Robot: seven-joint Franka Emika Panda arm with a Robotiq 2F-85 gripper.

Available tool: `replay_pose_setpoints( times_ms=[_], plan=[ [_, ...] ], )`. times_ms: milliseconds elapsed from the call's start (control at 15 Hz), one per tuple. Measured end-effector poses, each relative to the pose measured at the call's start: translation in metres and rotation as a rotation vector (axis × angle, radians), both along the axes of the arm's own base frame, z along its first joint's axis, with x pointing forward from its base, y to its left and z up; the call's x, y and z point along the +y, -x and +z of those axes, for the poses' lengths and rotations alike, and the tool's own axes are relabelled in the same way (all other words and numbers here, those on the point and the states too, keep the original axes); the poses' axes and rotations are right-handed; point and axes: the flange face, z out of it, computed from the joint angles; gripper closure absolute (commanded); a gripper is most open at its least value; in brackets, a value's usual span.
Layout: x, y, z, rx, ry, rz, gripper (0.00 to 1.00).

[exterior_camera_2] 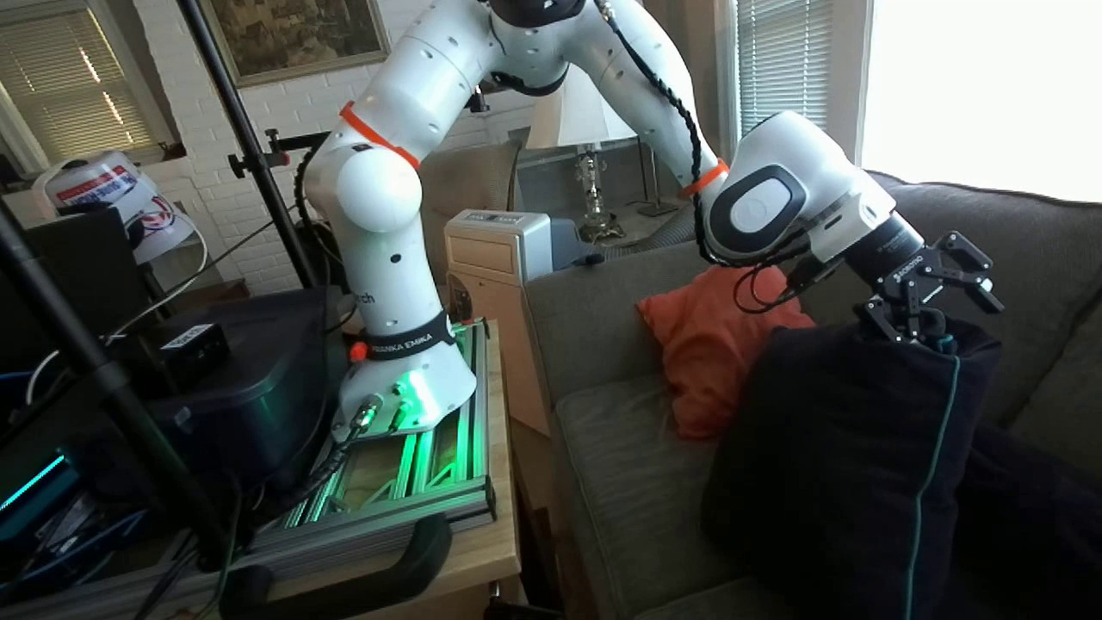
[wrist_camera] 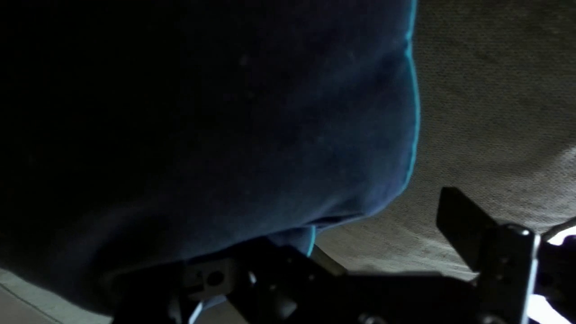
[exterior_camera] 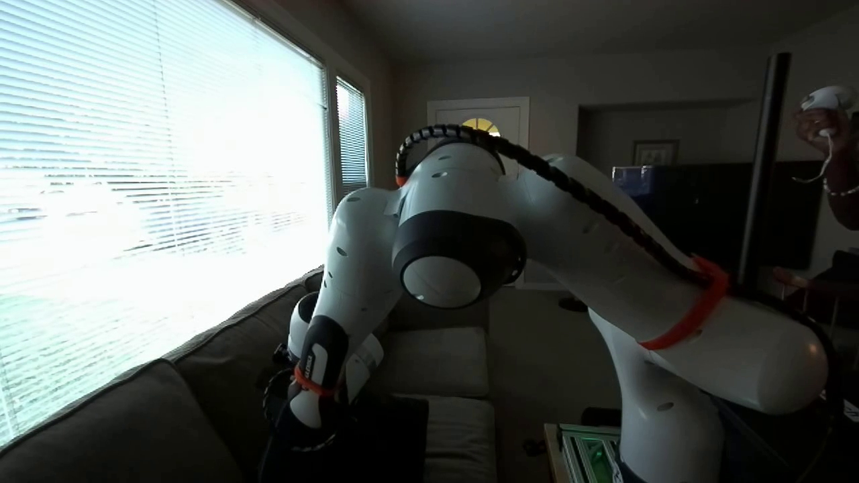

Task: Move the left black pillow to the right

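The black pillow (exterior_camera_2: 844, 465), with a thin teal edge seam, stands upright and leaning on the sofa in an exterior view. It also shows as a dark shape in an exterior view (exterior_camera: 396, 436) and fills much of the wrist view (wrist_camera: 252, 126). My gripper (exterior_camera_2: 964, 317) is at the pillow's top corner. Its fingers are spread wide. One finger is at the pillow's top and partly hidden by the fabric; the other stands apart over the sofa back. In the wrist view the gripper (wrist_camera: 364, 238) has a gap between its fingers, with sofa fabric behind.
A red-orange pillow (exterior_camera_2: 710, 344) lies at the sofa's arm end. Dark fabric (exterior_camera_2: 1024, 525) lies to the right of the black pillow. The grey sofa back (exterior_camera_2: 1042, 250) is close behind the gripper. A large window (exterior_camera: 168, 154) is above the sofa. The robot base stands on a wooden table (exterior_camera_2: 491, 551).
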Motion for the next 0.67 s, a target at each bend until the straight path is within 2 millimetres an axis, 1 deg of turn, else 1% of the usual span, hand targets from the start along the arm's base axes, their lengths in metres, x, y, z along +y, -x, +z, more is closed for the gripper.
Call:
replay_pose_setpoints(
  times_ms=[267,667],
  plan=[
    [0.003,-0.006,0.016,-0.028,-0.01,0.008,0.0],
    [0.01,-0.012,0.05,-0.065,-0.029,0.051,0.0]
  ],
)
